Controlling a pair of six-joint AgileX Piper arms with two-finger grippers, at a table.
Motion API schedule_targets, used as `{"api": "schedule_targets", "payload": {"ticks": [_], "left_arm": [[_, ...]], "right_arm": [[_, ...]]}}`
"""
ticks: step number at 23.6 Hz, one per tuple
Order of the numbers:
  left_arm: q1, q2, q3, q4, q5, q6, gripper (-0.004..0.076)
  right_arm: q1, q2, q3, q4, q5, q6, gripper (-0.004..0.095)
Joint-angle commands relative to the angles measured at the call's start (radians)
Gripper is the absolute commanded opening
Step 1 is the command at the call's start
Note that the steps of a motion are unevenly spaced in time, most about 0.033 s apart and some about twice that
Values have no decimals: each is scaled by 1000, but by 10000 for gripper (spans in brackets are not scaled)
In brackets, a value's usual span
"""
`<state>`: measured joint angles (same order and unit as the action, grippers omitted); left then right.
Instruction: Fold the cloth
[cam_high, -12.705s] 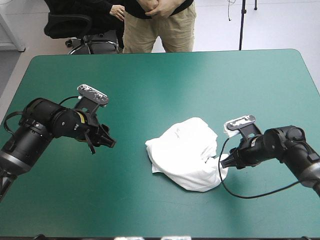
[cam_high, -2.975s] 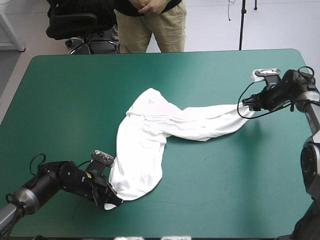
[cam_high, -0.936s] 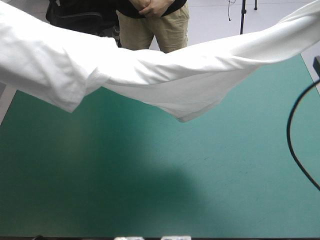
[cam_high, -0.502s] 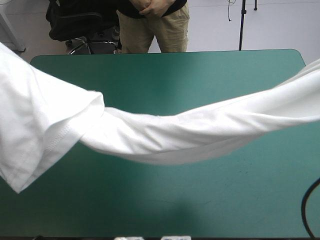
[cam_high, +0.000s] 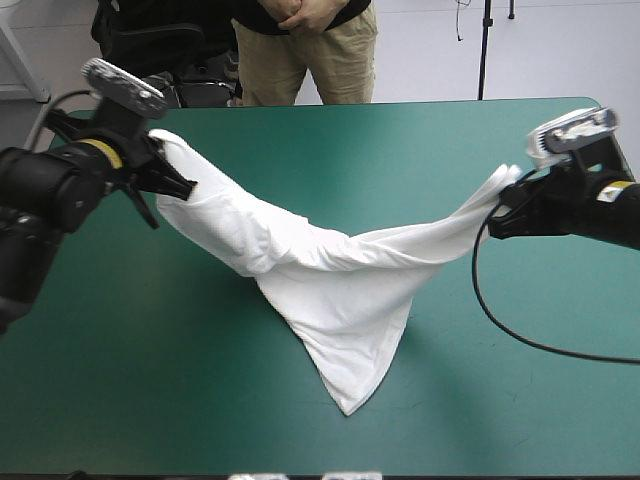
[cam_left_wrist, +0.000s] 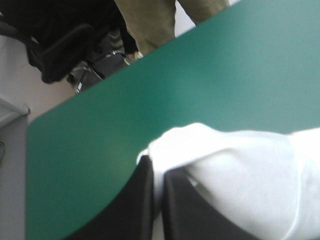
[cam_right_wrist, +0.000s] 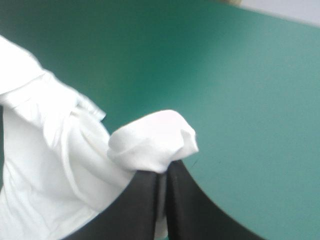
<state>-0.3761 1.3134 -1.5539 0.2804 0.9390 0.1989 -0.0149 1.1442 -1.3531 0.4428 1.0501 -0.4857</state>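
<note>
My left gripper (cam_high: 186, 186) hangs raised over the far left part of the table (cam_high: 150, 400). Its 2 black fingers (cam_left_wrist: 135, 210) are all but closed, with a white fold of the T-shirt (cam_high: 335, 285) pinched between them. In the left wrist view the cloth bulges over the fingertips and spreads off to 1 side of the gripper. Bare teal-green cover (cam_left_wrist: 200, 75) runs ahead to the table's far edge.

My right gripper (cam_high: 497, 217) is raised over the right side of the table, well apart from the left one. Its fingers are likewise nearly together, clamped on another part of the same T-shirt. In the right wrist view a rounded wad of white cloth sits just over the fingertips, and the rest of the shirt falls away beside the gripper.

The T-shirt is stretched between the 2 grips and sags in the middle. From there it narrows to 1 pointed end that reaches down toward the near edge and appears to rest on the cover about midway across the table.
</note>
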Motion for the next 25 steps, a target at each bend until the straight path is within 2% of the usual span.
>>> {"api": "schedule_targets", "payload": {"ticks": [1,4,5,7,11,13,16,17,19,20,23,25], "left_arm": [[-3,98,84,9,-271,-68,-17],[-3,183,87,7,-372,-74,-17],[-3,244,87,7,-455,-84,-17],[-2,305,83,30,-544,-115,-17],[38,387,52,44,-610,-245,-17],[61,405,52,37,-630,-261,-17],[92,432,51,32,-637,-287,15],[105,440,51,12,-637,-287,64],[130,447,51,-15,-649,-287,175],[142,447,51,-38,-653,-287,275],[173,445,51,-65,-668,-287,504],[181,443,51,-75,-648,-287,586]], "right_arm": [[-4,148,85,61,-201,-73,-17],[-4,280,71,62,-296,-92,-17],[-4,364,39,62,-352,-92,-17],[-4,463,-20,62,-406,-92,-17],[-4,540,-121,29,-496,-95,-17],[-4,561,-149,8,-502,-95,-11],[-4,604,-175,-40,-502,-65,73],[-14,624,-182,-49,-503,-37,152],[-29,638,-196,-40,-503,-19,249],[-40,644,-198,-30,-507,-13,327],[-61,642,-198,-12,-512,-13,505],[-64,635,-198,-19,-505,-13,565]]}}
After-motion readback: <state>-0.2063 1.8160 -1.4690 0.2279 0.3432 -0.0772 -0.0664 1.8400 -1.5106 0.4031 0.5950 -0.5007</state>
